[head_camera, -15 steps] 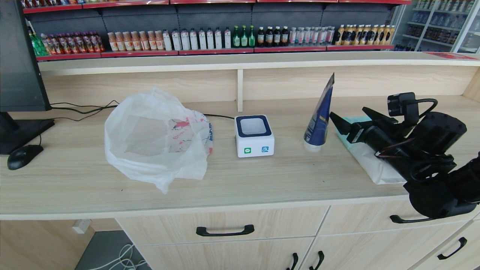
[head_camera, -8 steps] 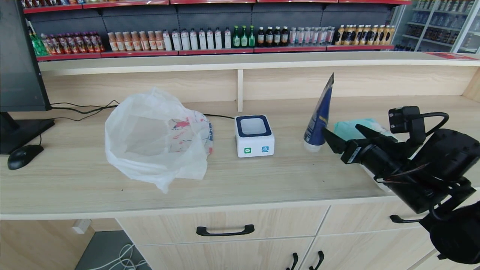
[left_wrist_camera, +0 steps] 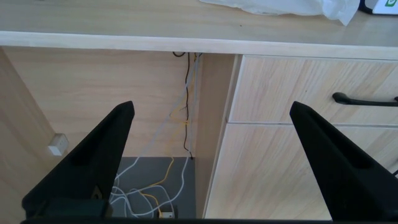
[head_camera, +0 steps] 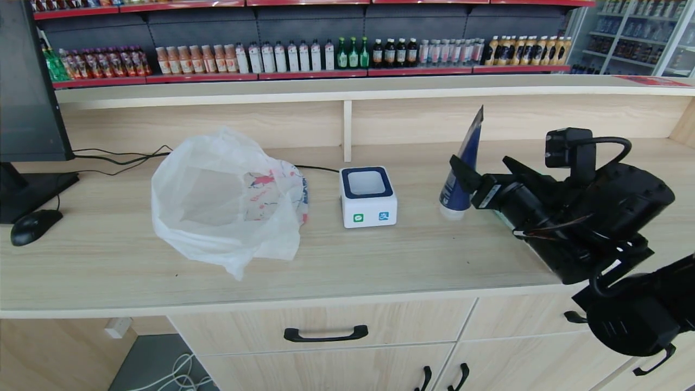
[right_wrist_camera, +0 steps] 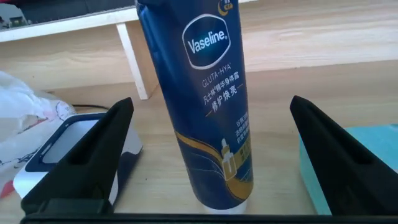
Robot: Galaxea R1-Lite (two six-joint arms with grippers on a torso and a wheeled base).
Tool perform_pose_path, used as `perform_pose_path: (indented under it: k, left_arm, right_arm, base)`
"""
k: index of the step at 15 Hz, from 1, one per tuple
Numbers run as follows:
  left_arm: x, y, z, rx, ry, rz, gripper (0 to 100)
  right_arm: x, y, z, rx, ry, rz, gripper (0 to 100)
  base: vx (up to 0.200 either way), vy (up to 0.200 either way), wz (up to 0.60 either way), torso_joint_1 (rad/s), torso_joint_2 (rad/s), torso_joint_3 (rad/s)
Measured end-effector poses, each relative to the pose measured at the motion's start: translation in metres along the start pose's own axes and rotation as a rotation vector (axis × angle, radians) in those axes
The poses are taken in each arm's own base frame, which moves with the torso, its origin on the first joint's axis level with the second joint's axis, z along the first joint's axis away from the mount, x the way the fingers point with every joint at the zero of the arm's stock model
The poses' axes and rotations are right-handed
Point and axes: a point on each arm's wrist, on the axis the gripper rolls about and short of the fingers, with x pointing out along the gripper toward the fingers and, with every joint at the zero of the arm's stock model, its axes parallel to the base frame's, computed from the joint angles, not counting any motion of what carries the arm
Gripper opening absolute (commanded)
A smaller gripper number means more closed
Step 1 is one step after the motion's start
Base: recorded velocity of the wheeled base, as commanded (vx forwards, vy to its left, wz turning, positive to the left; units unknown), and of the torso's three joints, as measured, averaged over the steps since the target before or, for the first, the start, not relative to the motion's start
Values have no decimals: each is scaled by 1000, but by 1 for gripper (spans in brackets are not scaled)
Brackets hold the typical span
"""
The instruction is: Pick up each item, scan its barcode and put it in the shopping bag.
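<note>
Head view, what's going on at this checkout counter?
The robot's right gripper is open at the upright blue lotion tube on the counter, lined up on it but not gripping. The scanner and the shopping bag sit farther to the robot's left, with nothing touching them. The left gripper hangs open below the counter edge, holding nothing.

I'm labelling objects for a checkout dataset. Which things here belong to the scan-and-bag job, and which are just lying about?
Part of the job: blue lotion tube, teal pack, barcode scanner, shopping bag.

Just lying about: monitor, mouse, cables, shelved bottles, drawers.
</note>
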Motion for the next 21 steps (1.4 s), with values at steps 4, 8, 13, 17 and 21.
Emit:
perform_pose_path:
  k: [4,8,13,17,21]
  left_arm:
    - [0,0,0,-1,0,0,100]
    - [0,0,0,-1,0,0,100]
    - [0,0,0,-2,0,0,100]
    - [0,0,0,-2,0,0,100]
    - [0,0,0,0,0,0,100]
  right_arm:
    - [25,11,-13,11,-18,-78,100]
    - [44,16,-32,21,-8,-90,100]
    - [53,14,-52,21,20,-108,100]
    - [61,9,-53,25,2,-127,100]
    - [63,8,-56,22,6,-128,0]
  base:
    - [0,0,0,0,0,0]
    - [0,0,0,0,0,0]
    - [0,0,0,0,0,0]
    - [0,0,0,0,0,0]
    - [0,0,0,0,0,0]
